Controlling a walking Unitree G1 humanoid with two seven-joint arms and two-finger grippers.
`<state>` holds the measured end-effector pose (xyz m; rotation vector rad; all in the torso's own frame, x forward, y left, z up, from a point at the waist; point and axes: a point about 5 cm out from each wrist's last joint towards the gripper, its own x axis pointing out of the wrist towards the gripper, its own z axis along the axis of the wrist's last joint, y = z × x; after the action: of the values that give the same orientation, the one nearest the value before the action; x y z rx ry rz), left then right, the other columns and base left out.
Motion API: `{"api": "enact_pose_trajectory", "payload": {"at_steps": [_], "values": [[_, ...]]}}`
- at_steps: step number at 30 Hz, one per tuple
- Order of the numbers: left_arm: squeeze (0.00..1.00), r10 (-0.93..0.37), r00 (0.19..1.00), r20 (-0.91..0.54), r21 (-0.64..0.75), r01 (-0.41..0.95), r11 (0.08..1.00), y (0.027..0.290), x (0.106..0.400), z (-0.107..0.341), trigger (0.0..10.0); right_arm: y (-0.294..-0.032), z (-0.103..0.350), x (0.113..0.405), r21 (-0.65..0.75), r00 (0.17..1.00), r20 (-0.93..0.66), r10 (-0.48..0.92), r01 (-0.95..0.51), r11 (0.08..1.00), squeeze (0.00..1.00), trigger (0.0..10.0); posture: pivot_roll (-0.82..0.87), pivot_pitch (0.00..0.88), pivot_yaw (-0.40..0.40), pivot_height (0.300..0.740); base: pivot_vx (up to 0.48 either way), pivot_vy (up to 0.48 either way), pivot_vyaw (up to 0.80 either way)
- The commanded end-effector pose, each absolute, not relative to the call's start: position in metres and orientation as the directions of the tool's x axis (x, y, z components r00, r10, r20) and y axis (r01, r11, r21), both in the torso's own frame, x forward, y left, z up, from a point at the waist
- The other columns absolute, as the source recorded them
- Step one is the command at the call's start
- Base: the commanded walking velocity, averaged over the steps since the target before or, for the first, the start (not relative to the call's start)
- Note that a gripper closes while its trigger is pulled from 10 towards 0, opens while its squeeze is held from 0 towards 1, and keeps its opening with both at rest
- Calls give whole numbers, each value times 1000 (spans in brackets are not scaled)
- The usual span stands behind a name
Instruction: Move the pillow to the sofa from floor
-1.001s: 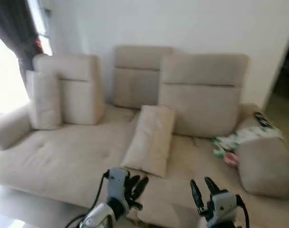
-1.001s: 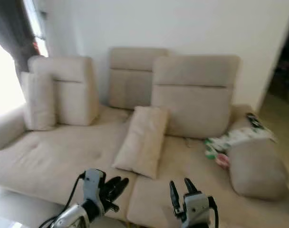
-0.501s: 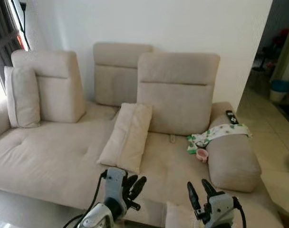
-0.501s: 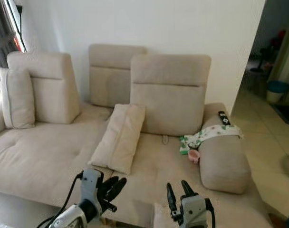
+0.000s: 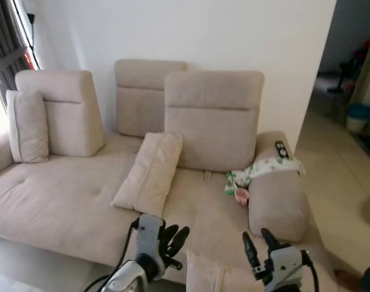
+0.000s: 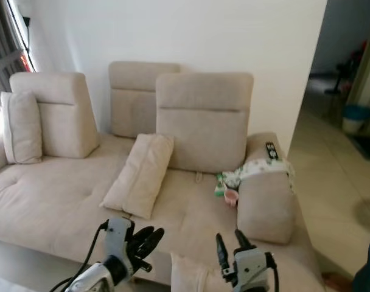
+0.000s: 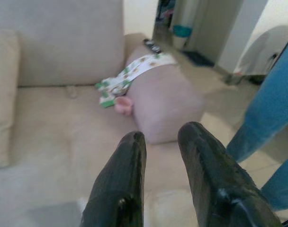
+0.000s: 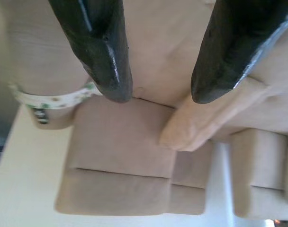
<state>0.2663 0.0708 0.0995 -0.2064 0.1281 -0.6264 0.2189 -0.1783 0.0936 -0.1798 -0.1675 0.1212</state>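
Note:
A beige pillow (image 5: pixel 203 275) shows its top edge at the bottom of the head views, low in front of the beige sofa (image 5: pixel 63 201), between my two grippers. My left gripper (image 5: pixel 174 235) is raised just left of it, its fingers a little apart with nothing between them; the left wrist view looks past them (image 7: pixel 160 142) at the sofa's right armrest. My right gripper (image 5: pixel 258 242) stands open and empty just right of the pillow, and is seen again in the right wrist view (image 8: pixel 158 90).
On the sofa a long cushion (image 5: pixel 150 173) leans against the backrest, another (image 5: pixel 28 125) at the far left. The right armrest (image 5: pixel 276 201) carries a patterned cloth (image 5: pixel 264 167) and a remote (image 5: pixel 281 149); a pink cup (image 5: pixel 241 196) sits on the seat beside it. A person's jeans leg (image 7: pixel 272 127) stands at the right.
The camera has swung right and pulled back, so the sofa sits further left and the floor pillow's edge has come into view below. Both grippers have moved with the camera.

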Motion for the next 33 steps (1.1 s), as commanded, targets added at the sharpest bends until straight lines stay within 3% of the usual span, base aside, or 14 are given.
{"api": "enact_pose_trajectory", "payload": {"at_steps": [1, 33], "values": [[0, -569, 818, -83, -215, 543, 812, 80, 267, 95, 10000, -173, 92, 220, -184, 979, 145, 147, -119, 976, 0, 10000, 124, 0, 70, 740, 0, 0, 0], [0, -579, 814, -49, -132, 569, 812, 87, 268, 87, 10000, -172, 86, 221, -215, 971, 122, 207, -177, 960, 0, 10000, 129, 0, 65, 740, 0, 0, 0]]}}
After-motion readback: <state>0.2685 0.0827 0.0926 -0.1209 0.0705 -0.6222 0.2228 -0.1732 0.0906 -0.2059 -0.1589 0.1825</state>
